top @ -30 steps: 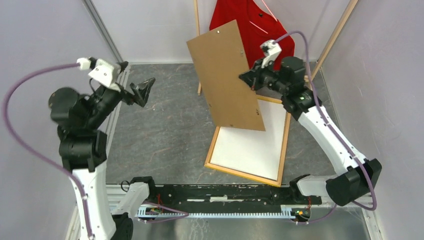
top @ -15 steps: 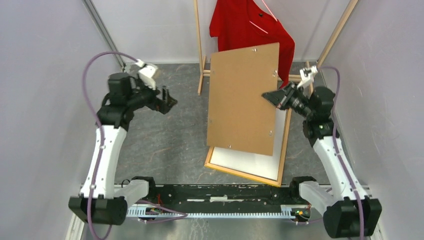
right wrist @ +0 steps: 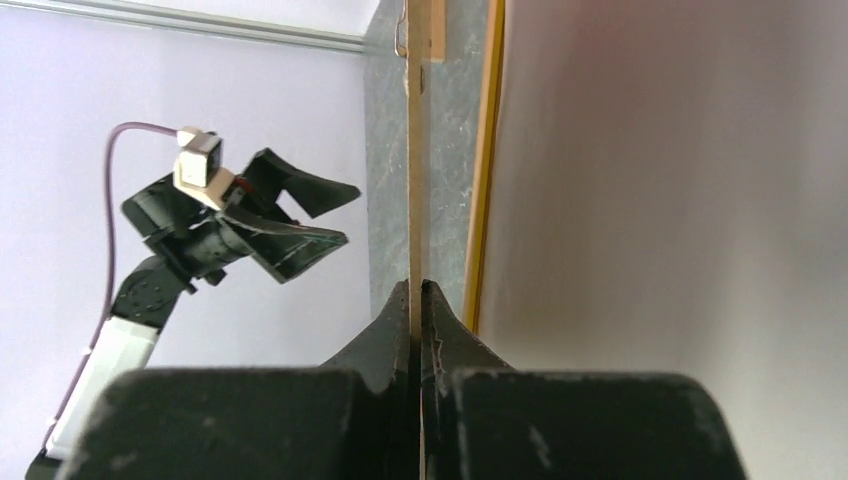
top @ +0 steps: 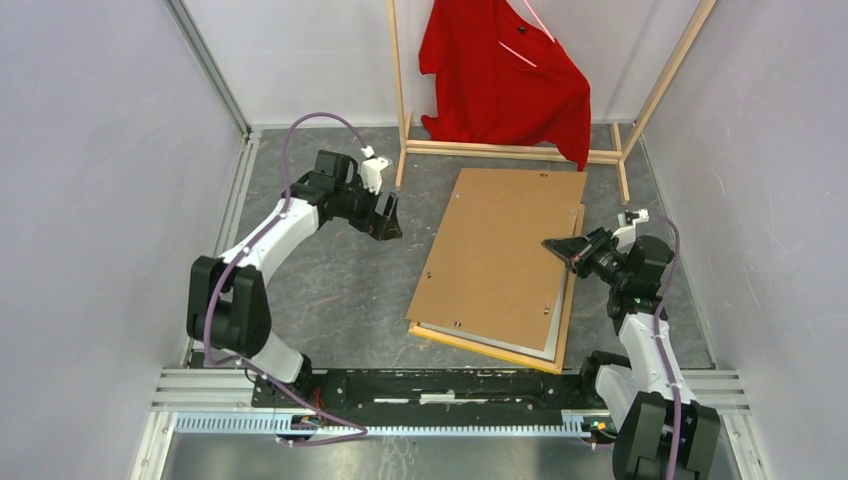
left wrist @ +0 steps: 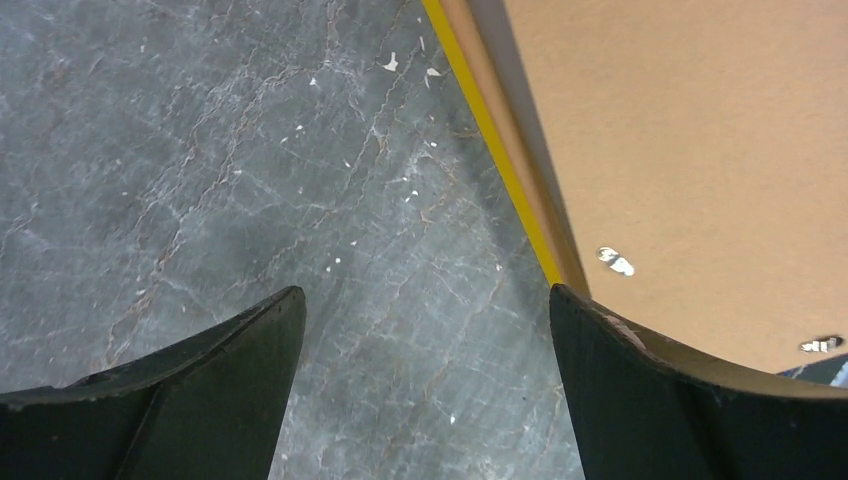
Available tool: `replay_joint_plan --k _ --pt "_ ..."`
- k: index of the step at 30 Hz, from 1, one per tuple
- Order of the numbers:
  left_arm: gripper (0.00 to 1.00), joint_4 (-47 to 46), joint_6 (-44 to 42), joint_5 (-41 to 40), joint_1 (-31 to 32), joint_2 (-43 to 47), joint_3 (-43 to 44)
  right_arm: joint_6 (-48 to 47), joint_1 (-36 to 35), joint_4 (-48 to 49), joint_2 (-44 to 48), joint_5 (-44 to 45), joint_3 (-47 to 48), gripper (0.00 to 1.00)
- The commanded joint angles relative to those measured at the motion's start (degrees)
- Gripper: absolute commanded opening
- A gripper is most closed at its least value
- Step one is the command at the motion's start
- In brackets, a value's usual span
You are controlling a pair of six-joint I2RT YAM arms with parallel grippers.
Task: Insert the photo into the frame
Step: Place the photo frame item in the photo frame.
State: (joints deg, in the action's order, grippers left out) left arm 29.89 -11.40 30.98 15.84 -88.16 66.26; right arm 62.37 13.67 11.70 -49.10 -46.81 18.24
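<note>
Right pincer [top: 552,245]: pinches the brown board [top: 500,250] at its 3 o'clock edge.
Left pincer [top: 388,215]: spread wide, holds nothing, near the board's 10 o'clock corner.
Photo [top: 500,346]: in the frame [top: 568,300] under the board, on the worktop [top: 330,290], 3 o'clock side.
Do it well: lower slowly and keep the board square inside the frame.
Writing: none to read.

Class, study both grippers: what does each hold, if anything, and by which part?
The right gripper pinches the brown backing board by its right edge. The left gripper is open, holding nothing.
</note>
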Motion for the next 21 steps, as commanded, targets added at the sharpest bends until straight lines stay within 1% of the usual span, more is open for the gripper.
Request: replay_joint_plan --k 1,3,7,11,16,21 --pt "0.96 -6.8 -0.8 1.2 1.4 -3.3 1.2 2.9 2.1 6.4 -0.8 -6.0 4.7 0.00" --pt "0.95 -8.4 -0.5 1.3 2.0 -4.8 0.6 1.5 2.8 5.0 -2.2 -7.2 5.9 0.00" --pt "0.93 -11.5 0.3 1.7 3.3 -7.3 -0.3 -3.0 4.5 -1.0 -3.7 -10.0 7.2 0.00" --pt "0.86 -14.6 1.6 0.2 4.8 -8.2 -1.0 -9.3 5.6 -8.2 -4.8 -9.6 9.8 0.00" --pt "0.83 -18.1 0.7 -0.9 6.8 -8.6 -3.0 -13.6 6.8 -14.6 -5.9 -9.4 10.2 0.00" --pt "0.83 -18.5 0.8 -1.3 7.5 -10.3 -2.5 -13.6 8.2 -14.1 -5.6 -8.2 8.5 0.00"
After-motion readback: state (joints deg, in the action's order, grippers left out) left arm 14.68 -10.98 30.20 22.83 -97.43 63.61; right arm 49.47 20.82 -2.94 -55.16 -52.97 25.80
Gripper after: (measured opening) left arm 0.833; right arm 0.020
